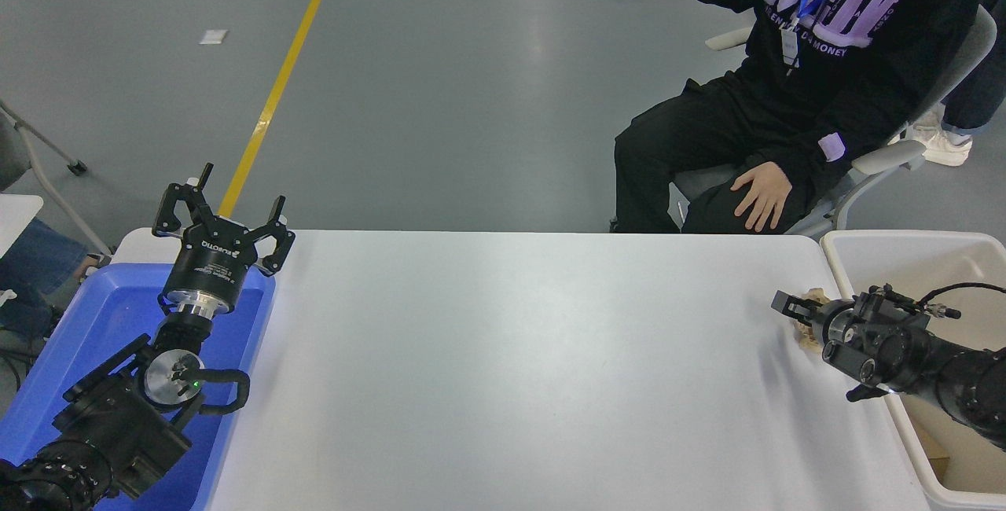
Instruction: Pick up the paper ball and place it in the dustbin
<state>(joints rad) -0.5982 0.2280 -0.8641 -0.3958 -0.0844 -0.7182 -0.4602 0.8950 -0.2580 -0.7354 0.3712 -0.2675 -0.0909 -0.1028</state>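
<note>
The tan paper ball (pixel 805 336) lies on the white table (pixel 511 362) near its right edge, beside the dustbin. My right gripper (pixel 795 311) comes in from the right, low over the ball, and hides most of it; only tan bits show above and below the gripper. The cream-white dustbin (pixel 888 239) stands just off the table's right edge, and my right arm reaches across its rim. My left gripper (pixel 222 211) is parked open and empty at the lower left, over the blue tray.
A bright blue tray (pixel 94 314) sits at the table's left end under the left arm. A person (pixel 794 102) sits on a chair beyond the far right edge, one hand on a knee. A brown scrap (pixel 932 445) lies inside the dustbin.
</note>
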